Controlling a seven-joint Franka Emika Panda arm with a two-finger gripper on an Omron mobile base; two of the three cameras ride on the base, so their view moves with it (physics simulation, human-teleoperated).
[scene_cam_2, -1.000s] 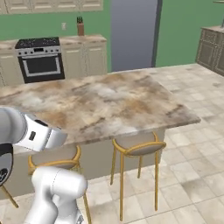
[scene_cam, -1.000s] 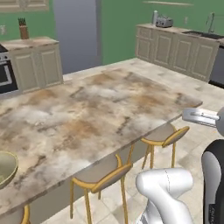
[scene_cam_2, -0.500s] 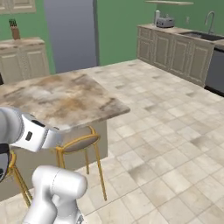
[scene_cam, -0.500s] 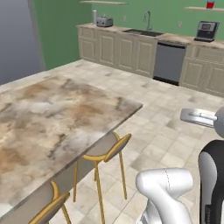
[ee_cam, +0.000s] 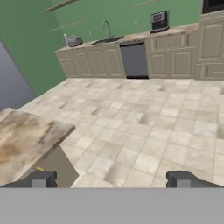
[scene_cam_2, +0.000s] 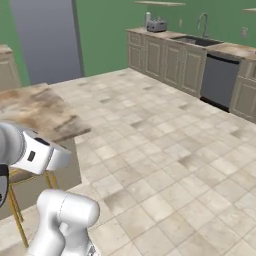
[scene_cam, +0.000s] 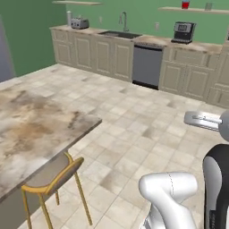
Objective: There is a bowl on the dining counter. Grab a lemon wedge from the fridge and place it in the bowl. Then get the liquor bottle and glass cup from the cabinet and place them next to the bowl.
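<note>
Hand view looks out level across the tiled kitchen floor, with the two dark fingertips of the gripper set far apart at the bottom edge. The jaws stand wide open and nothing lies between them, so the arm carries nothing.

At the lower left of that view the corner of the dining counter juts in, a marbled beige-brown slab. The left base view shows the same slab with a yellow-framed stool tucked under its edge, and the right base view catches its end beyond the white arm. No bowl can be seen on the part of the slab that is in frame.

The fridge matters most for the coming move. A tall grey panel stands at the far left of the right base view, and a grey strip sits at the left edge of the hand view; it is probably a doorway, not the fridge, as no handles or dispenser can be made out from here. It lies well to the left of where the gripper points, beyond the counter's corner. Straight ahead are the cream cabinets, the sink, the dishwasher and the toaster. By this judgement the lemon step has not begun, and the base would need to face further right before the arm can reach for a fridge door.
</note>
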